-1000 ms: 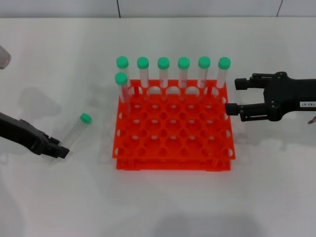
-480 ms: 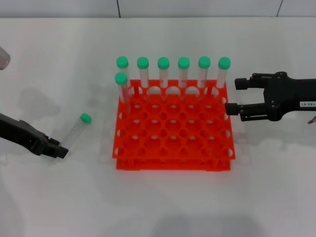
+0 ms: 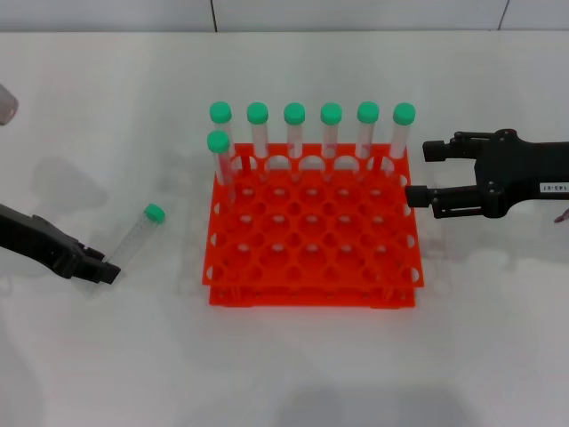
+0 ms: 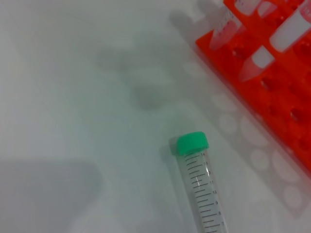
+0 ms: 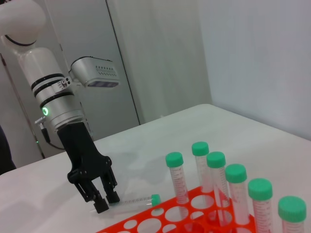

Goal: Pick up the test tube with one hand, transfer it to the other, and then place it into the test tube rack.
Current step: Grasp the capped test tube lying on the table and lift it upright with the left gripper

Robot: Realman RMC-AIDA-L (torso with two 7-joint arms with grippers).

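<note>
Test tube rack at centre of the table. Seven capped tubes upright in it: six along the 12 o'clock row, one more just behind the row's 9 o'clock end, toward 6. Test tube lying flat on the table at 9 o'clock of the rack, well apart from it, cap end toward 1 o'clock. Left gripper at the tube's 7 o'clock end, low on the table. Right gripper at 3 o'clock, just beside the rack's edge, fingertips pointing toward 9.
</note>
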